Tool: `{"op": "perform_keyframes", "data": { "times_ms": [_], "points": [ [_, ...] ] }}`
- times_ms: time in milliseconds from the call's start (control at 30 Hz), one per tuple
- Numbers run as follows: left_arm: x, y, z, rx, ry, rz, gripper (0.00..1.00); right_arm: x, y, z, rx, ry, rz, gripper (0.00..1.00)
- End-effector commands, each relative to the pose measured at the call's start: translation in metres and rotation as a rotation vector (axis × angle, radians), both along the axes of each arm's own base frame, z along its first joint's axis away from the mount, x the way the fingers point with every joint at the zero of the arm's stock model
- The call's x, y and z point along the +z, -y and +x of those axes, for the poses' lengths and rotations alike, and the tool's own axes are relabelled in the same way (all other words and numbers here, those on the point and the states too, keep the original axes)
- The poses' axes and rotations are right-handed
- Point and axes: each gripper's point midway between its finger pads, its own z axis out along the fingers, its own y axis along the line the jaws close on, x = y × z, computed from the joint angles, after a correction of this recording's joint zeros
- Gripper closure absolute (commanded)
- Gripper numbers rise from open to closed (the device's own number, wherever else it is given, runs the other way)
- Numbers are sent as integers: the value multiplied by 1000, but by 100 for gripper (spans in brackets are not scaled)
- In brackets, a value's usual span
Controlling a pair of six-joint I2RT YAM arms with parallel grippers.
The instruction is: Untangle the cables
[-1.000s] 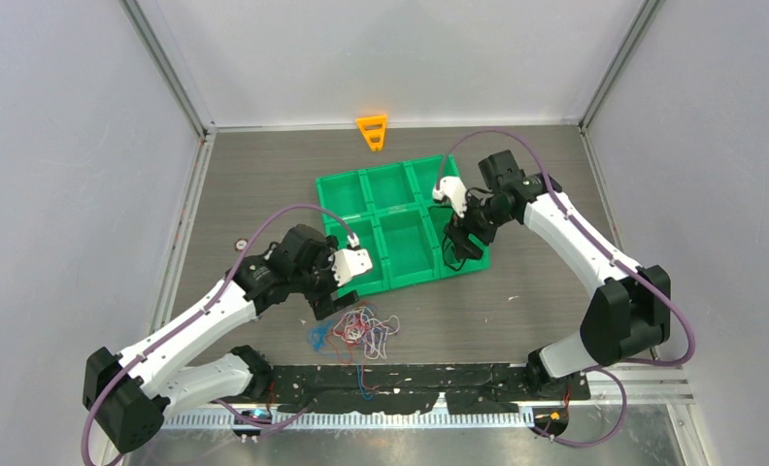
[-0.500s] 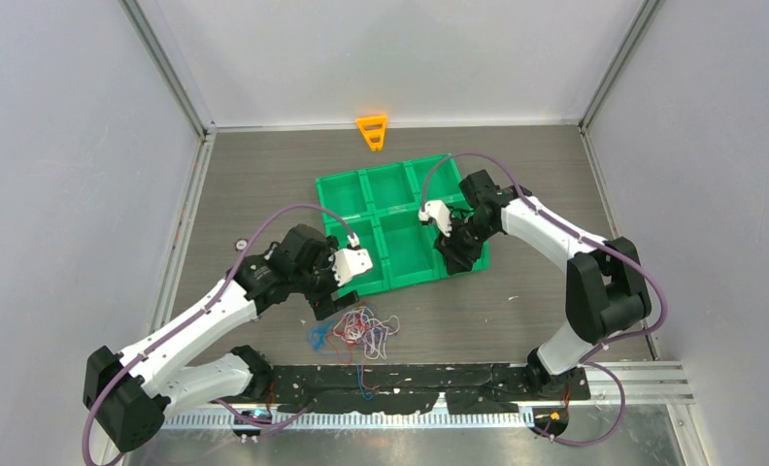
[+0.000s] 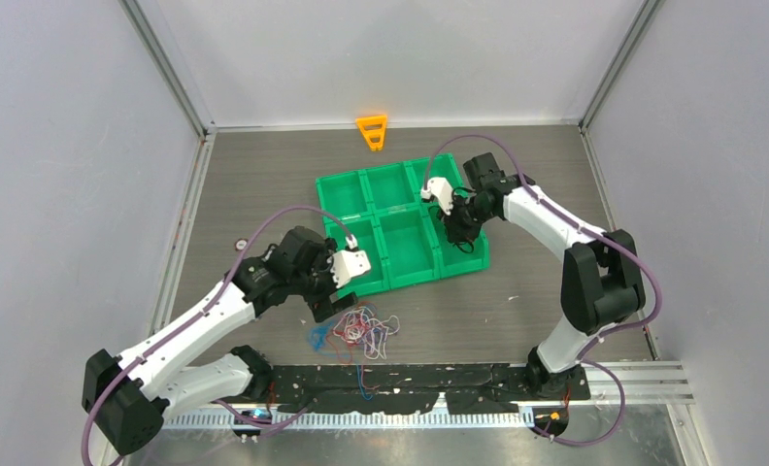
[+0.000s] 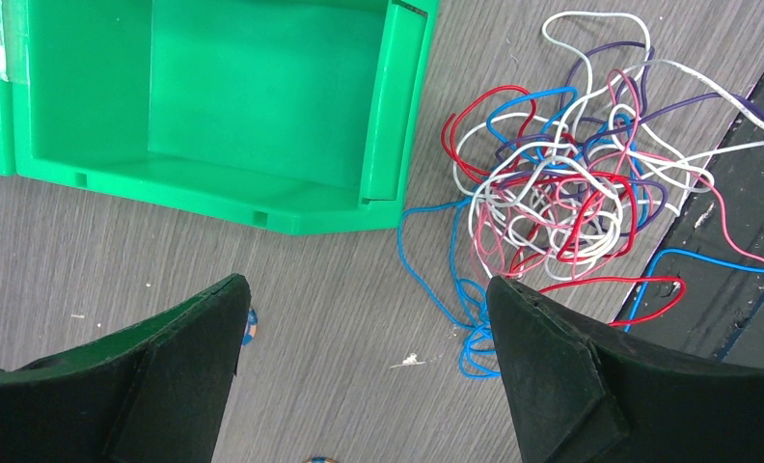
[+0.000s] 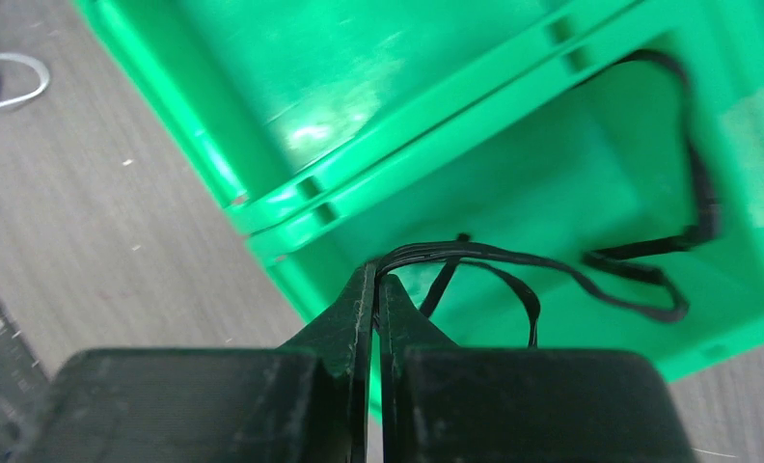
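The cables (image 3: 361,330) lie as a loose tangle of white, red, blue, pink and purple wires (image 4: 552,183) on the table in front of the green tray (image 3: 405,248). My left gripper (image 3: 324,309) hovers at the tangle's left edge, open (image 4: 364,289), with only bare table between its fingers. A blue loop lies below the right fingertip (image 4: 513,309). My right gripper (image 3: 460,233) is over the tray's right near compartment (image 5: 590,193). It is shut (image 5: 376,273) on a bundle of thin black cables (image 5: 475,251) that trail into that compartment.
An orange triangular piece (image 3: 372,131) stands behind the tray. A small round disc (image 3: 238,245) lies left of the left arm, another (image 4: 251,326) by the left finger. A black strip (image 3: 410,379) runs along the near edge, with stray wires over it.
The right gripper has closed on the black cables and shifted slightly toward the back of the tray; its arm has folded in. The left arm and the tangle have not moved.
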Motion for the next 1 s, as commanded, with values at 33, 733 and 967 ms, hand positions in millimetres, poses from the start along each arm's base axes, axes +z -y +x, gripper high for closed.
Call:
{"op": "perform_keyframes", "data": {
  "times_ms": [33,733,967],
  "points": [
    [2,10,-10,-112,16,-59,3,-3,-3,33,-60,82,0,91],
    [1,72,-46,-788,180,-69,26,70,-57,-106,-15,-337,309,3],
    [-11,77,-69,-989,227,42,59,38,-98,-113,-18,-382,339,11]
  ]
}}
